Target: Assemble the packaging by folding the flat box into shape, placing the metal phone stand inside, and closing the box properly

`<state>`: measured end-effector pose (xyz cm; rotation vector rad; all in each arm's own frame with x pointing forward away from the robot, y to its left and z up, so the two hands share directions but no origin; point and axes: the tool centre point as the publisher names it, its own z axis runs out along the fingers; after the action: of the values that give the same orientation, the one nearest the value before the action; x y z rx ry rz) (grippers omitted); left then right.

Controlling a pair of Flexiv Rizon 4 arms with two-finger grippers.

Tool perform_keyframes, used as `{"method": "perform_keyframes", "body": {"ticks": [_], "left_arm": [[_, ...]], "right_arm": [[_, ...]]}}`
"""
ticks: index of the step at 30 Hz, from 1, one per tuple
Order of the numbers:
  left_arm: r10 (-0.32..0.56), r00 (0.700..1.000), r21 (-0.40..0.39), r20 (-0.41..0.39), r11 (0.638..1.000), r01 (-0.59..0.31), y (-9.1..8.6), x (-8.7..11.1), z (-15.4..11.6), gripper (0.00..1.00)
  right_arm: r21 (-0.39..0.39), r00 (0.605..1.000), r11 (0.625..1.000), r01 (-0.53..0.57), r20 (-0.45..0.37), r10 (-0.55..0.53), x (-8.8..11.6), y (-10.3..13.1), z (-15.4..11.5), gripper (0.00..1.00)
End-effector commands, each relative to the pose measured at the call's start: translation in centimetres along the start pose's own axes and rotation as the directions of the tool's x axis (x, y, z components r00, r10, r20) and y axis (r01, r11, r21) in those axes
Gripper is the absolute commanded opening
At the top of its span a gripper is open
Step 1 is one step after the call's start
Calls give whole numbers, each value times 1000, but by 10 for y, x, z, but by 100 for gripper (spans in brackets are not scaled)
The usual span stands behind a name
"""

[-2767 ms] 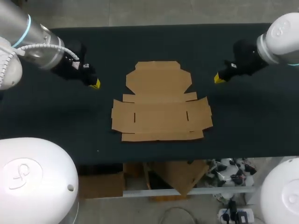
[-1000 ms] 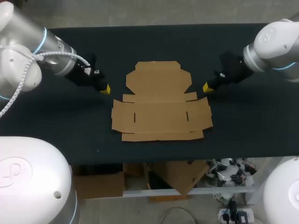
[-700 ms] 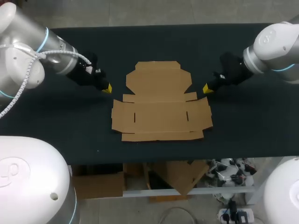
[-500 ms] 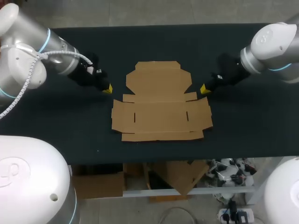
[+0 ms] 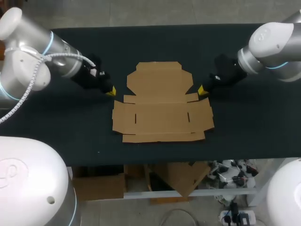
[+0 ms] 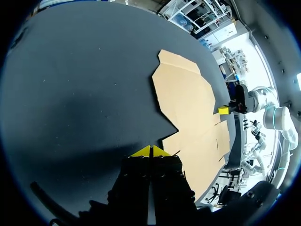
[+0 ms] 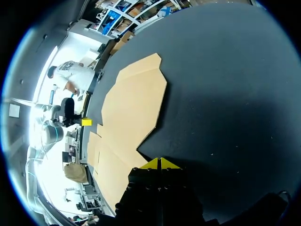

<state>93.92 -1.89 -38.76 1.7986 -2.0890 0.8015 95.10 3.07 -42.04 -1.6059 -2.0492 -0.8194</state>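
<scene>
The flat box [image 5: 162, 103] lies unfolded mid-frame on the bench [image 5: 61, 127]. The left hand [image 5: 110, 92], clenched on nothing, is just beside its left edge. The right hand [image 5: 201, 90], also clenched empty, is just beside its right.

Overhead and low wrist views share the box [image 5: 162, 101].

A table [image 5: 155, 42] with a dark, almost black top is stretching from side to side in the head view.
</scene>
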Motion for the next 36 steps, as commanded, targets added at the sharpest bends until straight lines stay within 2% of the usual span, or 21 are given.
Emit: {"method": "perform_keyframes", "body": {"ticks": [1, 21, 36], "left_arm": [[-3, 1000, 0, -8, 1000, 3, -1, -2, 7, 0], [3, 999, -20, -44, 1000, -4, 4, -5, 29, 0], [4, 997, -31, -74, 999, -7, 8, -2, 34, 0]], "right_arm": [[8, 1000, 1000, -2, -8, 2, -1, 1, 3, 0], [11, 1000, 1000, -8, -27, 8, -1, 0, 11, 0], [15, 1000, 1000, -24, -17, 24, 3, -1, 15, 0]]}}
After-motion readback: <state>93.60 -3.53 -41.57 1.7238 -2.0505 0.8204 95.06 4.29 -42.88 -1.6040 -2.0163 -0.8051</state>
